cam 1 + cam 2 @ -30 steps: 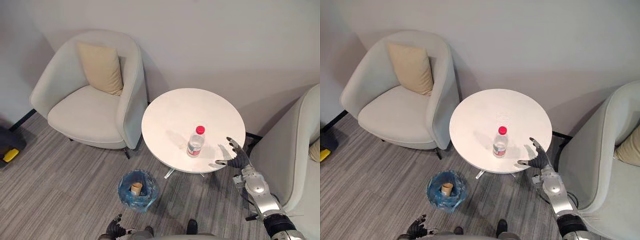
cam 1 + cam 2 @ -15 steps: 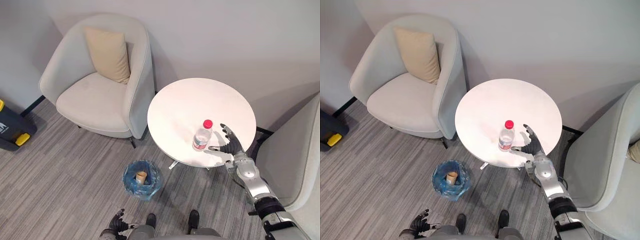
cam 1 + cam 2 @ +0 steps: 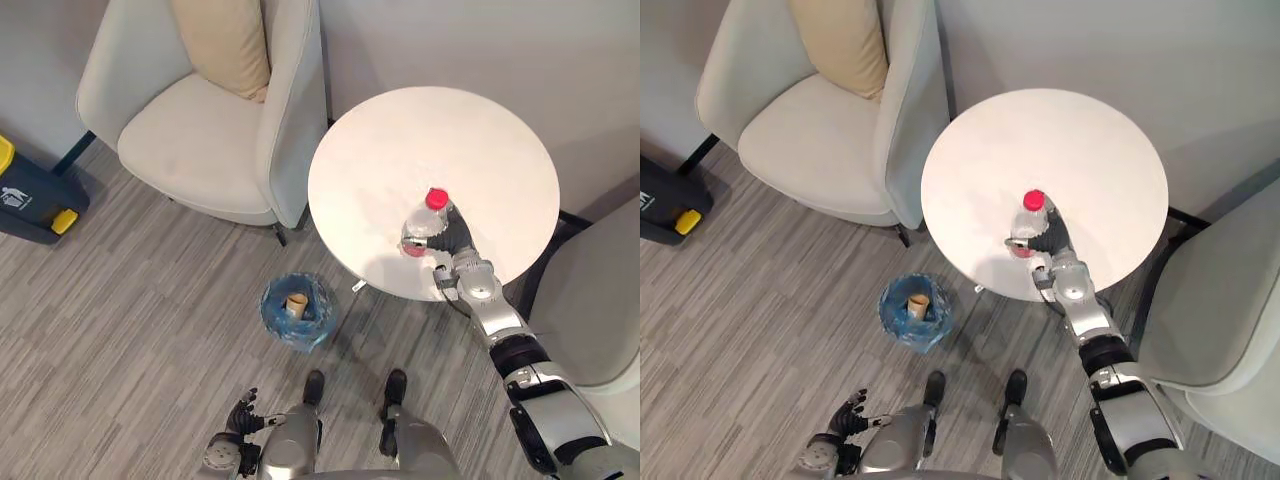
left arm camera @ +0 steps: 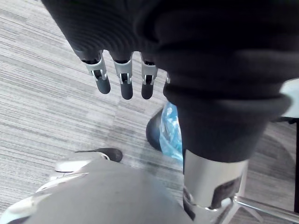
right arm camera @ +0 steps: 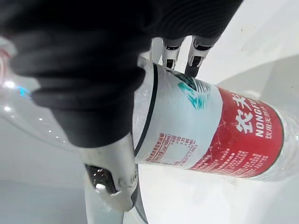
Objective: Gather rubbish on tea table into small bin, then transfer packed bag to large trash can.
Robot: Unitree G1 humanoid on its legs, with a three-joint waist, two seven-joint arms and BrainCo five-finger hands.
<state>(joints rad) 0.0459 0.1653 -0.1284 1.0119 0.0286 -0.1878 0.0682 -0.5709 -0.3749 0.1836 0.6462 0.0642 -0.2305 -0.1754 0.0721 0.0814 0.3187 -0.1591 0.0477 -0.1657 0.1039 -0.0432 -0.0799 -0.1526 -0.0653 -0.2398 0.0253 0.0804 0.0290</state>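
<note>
A clear plastic bottle [image 3: 422, 226] with a red cap and red label stands upright on the round white tea table [image 3: 480, 140], near its front edge. My right hand [image 3: 458, 247] is open around the bottle [image 5: 210, 126]: its fingers [image 5: 170, 51] are at the far side and its thumb is at the near side. On the floor in front of the table stands the small bin [image 3: 296, 312] lined with a blue bag, a brown paper cup [image 3: 296, 302] inside it. My left hand [image 3: 236, 440] hangs low by my side, fingers [image 4: 122, 79] straight and holding nothing.
A pale armchair [image 3: 190, 150] with a beige cushion [image 3: 225, 45] stands left of the table. A second pale armchair [image 3: 600, 300] is close on the right. A black and yellow box [image 3: 30, 195] sits on the grey floor at the far left.
The camera has tipped down and closer. My right hand went from open beside the bottle to open round it. The bottle still stands on the table.
</note>
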